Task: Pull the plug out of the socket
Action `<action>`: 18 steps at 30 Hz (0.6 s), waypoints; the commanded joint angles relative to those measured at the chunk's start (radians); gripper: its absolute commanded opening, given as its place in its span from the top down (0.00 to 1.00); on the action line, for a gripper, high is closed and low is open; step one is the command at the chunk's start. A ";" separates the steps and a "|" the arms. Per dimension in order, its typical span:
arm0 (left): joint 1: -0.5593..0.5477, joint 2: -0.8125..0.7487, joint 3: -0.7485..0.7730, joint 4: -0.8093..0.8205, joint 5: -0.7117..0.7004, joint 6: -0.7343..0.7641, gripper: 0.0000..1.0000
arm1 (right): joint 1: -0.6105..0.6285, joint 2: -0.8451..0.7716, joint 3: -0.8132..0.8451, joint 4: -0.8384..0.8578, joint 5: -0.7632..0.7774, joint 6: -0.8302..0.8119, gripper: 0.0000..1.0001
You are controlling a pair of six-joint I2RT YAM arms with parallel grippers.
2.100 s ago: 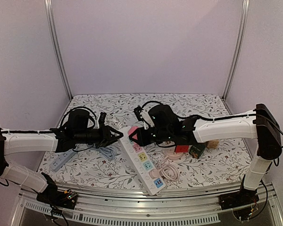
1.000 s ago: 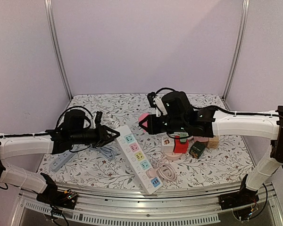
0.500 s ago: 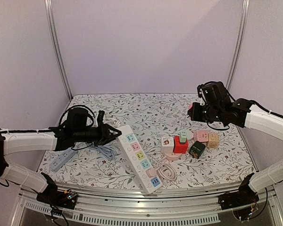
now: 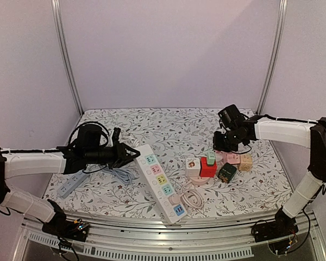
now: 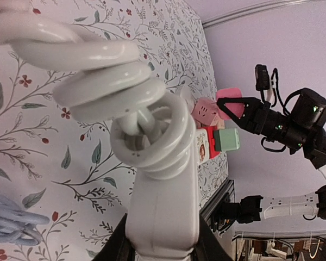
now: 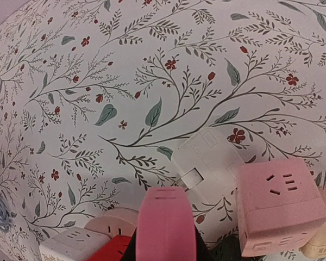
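Holding the pink plug (image 6: 165, 223) pinched in my right gripper (image 4: 219, 143), I judge the pull itself done. The plug hangs in the air over the far right of the table (image 4: 152, 122), well apart from the white power strip (image 4: 162, 182), and as far as the top view shows a round pink plug sits in the strip's outlet next to the near end. My left gripper (image 4: 126, 154) is clamped on the far end of that strip, just beside its coiled white cord (image 5: 98, 70), steadying it. What is left, as I read it, is to set the plug down and let go, and that calls for a bare patch. Right under and around the plug sits a crowd of small sockets: a pink cube (image 6: 277, 206), a white adapter (image 6: 206, 157), and a red cube (image 4: 208, 169) with a green plug (image 4: 211, 159) on top. Lowering straight down would likely knock into them. Open flowered table lies toward the back and toward the middle, between the cubes and the strip, so I would shift that way before descending. The right frame post (image 4: 271, 54) stands near my forearm, leaving little room outward. The strip's near end lies close to the front rail (image 4: 168, 225), so my left gripper should release without dragging it forward.
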 commanded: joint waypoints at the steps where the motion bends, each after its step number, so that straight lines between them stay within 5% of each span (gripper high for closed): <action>1: 0.008 -0.013 0.009 -0.003 -0.001 0.047 0.96 | -0.010 0.097 0.076 0.018 -0.057 -0.031 1.00; 9: 0.008 -0.041 0.003 -0.022 -0.015 0.056 0.96 | -0.030 0.205 0.091 0.040 -0.096 -0.026 0.94; 18: 0.008 -0.065 -0.003 -0.029 -0.022 0.054 0.96 | -0.046 0.221 0.086 0.042 -0.097 -0.029 0.68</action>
